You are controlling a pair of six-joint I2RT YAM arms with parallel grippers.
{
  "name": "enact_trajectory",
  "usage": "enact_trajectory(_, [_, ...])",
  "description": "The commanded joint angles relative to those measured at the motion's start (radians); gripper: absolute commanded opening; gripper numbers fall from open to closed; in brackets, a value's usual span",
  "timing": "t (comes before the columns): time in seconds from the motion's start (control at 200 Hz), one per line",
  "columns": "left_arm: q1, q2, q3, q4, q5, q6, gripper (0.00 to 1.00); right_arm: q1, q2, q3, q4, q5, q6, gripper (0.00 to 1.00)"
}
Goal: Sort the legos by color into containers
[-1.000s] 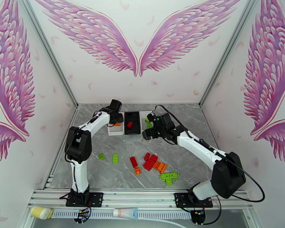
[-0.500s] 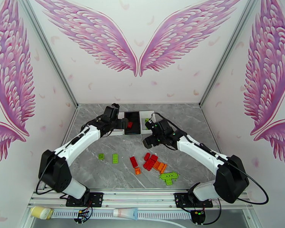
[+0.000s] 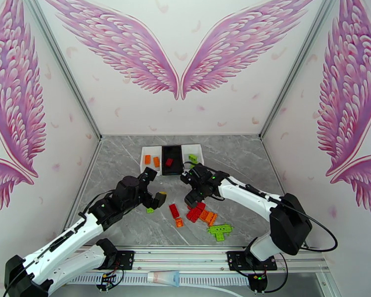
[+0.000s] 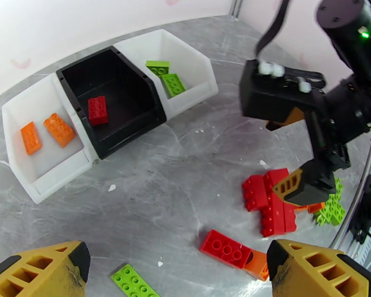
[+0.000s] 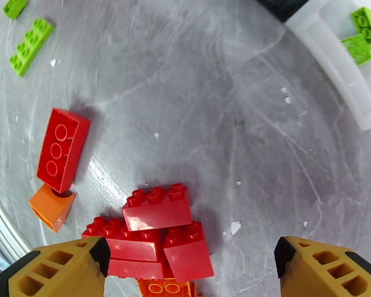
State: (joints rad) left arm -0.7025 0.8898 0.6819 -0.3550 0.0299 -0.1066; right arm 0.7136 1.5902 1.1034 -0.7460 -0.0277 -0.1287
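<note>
The left gripper point(image 4: 178, 273) had pulled back from the trays point(image 4: 47, 189) with jaws spread and empty, leaving two orange legos point(image 4: 59, 129) in the left one, while the right gripper point(image 5: 193, 271), also spread, had dropped over the red pile point(image 5: 158, 209) in front of the trays, likely the next pick.

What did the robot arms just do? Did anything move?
The left gripper opened and pulled back from the left white tray, where two orange bricks lie. The right gripper, open, swung from the right white tray to above the red pile. Everything else stayed put.
</note>
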Motion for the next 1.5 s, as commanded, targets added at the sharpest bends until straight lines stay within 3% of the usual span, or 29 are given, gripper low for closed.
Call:
enact_trajectory(0.0, [-0.032, -0.015, -0.036, 0.057, 0.015, 0.054, 0.99, 0.02, 0.059, 0.039, -0.022, 0.018, -0.017, 0.94])
enact_trajectory(0.185, [-0.058, 0.003, -0.046, 0.114, 0.092, 0.097, 0.99, 0.033, 0.153, 0.045, -0.001, 0.012, -0.018, 0.94])
enact_trajectory(0.48, [-0.066, 0.03, -0.041, 0.126, 0.12, 0.122, 0.99, 0.033, 0.253, 0.081, -0.009, -0.003, 0.031, 0.83])
enact_trajectory(0.795, [-0.072, 0.066, -0.028, 0.148, 0.129, 0.13, 0.99, 0.033, 0.248, 0.085, -0.009, 0.037, 0.038, 0.56])
enact_trajectory(0.94, [-0.074, 0.073, -0.031, 0.169, 0.119, 0.133, 0.99, 0.031, 0.22, 0.078, 0.001, 0.037, 0.063, 0.48])
enact_trajectory(1.275, [-0.106, 0.102, -0.04, 0.244, 0.054, 0.123, 0.99, -0.005, 0.088, 0.099, 0.123, 0.018, 0.216, 0.46])
enact_trajectory(1.494, [-0.135, 0.097, -0.088, 0.324, -0.018, 0.092, 0.99, -0.051, 0.132, 0.206, 0.242, 0.067, 0.268, 0.45])
